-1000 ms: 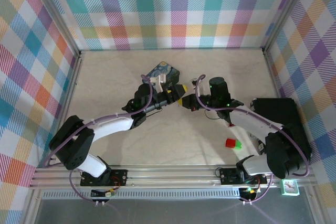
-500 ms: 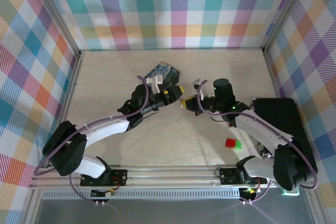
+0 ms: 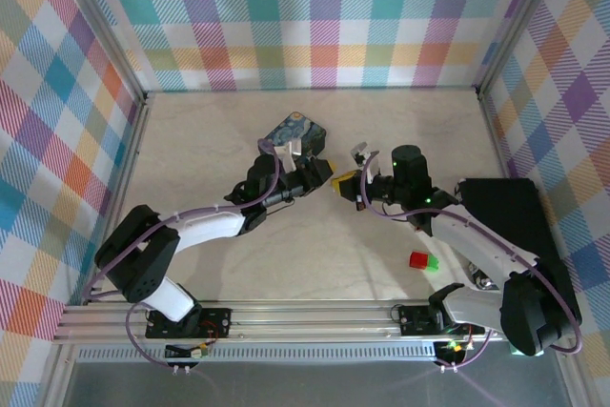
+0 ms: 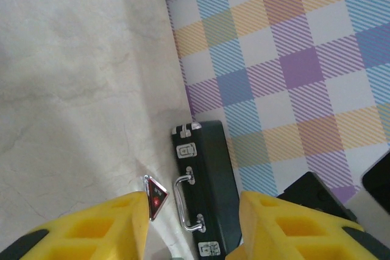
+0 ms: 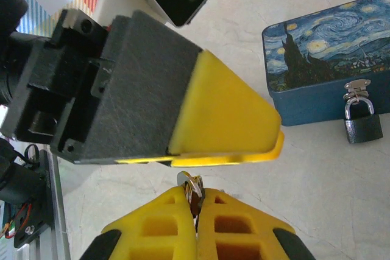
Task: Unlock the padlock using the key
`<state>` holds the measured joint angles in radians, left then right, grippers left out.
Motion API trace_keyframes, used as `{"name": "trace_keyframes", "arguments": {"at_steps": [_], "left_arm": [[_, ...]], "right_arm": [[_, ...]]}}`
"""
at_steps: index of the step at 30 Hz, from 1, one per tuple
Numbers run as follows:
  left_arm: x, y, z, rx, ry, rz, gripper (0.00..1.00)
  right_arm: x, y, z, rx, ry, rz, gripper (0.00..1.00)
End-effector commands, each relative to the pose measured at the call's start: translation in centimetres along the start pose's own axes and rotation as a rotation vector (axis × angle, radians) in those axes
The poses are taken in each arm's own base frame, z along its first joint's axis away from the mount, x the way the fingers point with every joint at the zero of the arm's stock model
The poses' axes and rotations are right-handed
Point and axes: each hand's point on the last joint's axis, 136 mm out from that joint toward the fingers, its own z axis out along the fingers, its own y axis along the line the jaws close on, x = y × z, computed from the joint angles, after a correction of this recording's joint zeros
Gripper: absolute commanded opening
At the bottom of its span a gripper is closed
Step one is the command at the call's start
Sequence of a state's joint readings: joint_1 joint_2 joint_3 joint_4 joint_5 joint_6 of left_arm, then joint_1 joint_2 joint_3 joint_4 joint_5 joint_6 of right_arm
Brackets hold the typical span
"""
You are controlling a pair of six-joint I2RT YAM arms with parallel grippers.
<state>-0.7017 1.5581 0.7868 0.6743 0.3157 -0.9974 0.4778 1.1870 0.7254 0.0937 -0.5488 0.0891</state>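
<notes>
Right wrist, right pincer (image 5: 196, 198) clamped on thin silvery key (image 5: 192, 186), left pincer (image 4: 194, 211) apart, boxy black padlock (image 5: 363, 129).

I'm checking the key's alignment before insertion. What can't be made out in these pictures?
Right wrist view: key blade pinched between right gripper fingers, just its ring out.
Right wrist view: padlock keyhole too small or facing away.
Right wrist view: left gripper finger is just above the ring, with a small gap between them.
Top view: that gap is too small to judge.
</notes>
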Motion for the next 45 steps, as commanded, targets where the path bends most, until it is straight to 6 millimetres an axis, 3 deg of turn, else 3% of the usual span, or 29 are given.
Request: {"name": "trace_keyframes", "arguments": {"at_steps": [1,6,11,19,23,29,35,41,42,45], "left_arm": [[-0.3,-1.1,0.3,0.057,0.002,-0.021,0.54],[0.0,1.5,0.3,-0.018,-0.015,-0.162,0.67],[1.0,3.4,0.5,-0.039,-0.002,-0.344,0.7],[1.6,2.9,1.1,0.03,0.025,-0.428,0.73],[1.2,5.7,0.0,-0.124,0.001,-0.335,0.75],[-0.3,10.0,-3.5,-0.377,-0.064,-0.178,0.75],[-1.7,9.5,-4.9,-0.448,-0.086,-0.054,0.76],[-2.4,8.4,-5.0,-0.431,-0.095,-0.015,0.76],[-2.4,8.3,-5.0,-0.428,-0.094,-0.015,0.76],[-2.3,8.3,-5.0,-0.425,-0.091,-0.018,0.76]], "right_arm": [[-0.1,0.0,0.4,-0.006,-0.014,-0.024,0.0],[-0.1,-0.2,0.5,0.002,-0.013,-0.012,0.0],[-0.1,-0.6,0.5,0.018,-0.023,-0.01,0.0],[1.0,-1.0,1.4,0.003,0.0,0.044,0.0],[3.4,-1.8,1.8,0.027,0.093,0.134,0.0],[9.1,-3.2,2.8,0.098,0.252,0.347,0.0],[13.7,-3.9,4.4,0.156,0.412,0.495,0.0],[17.7,-7.7,3.3,0.422,0.584,0.562,0.0],[17.9,-8.1,3.0,0.454,0.598,0.558,0.03],[17.2,-8.7,2.0,0.523,0.59,0.541,0.25]]}}
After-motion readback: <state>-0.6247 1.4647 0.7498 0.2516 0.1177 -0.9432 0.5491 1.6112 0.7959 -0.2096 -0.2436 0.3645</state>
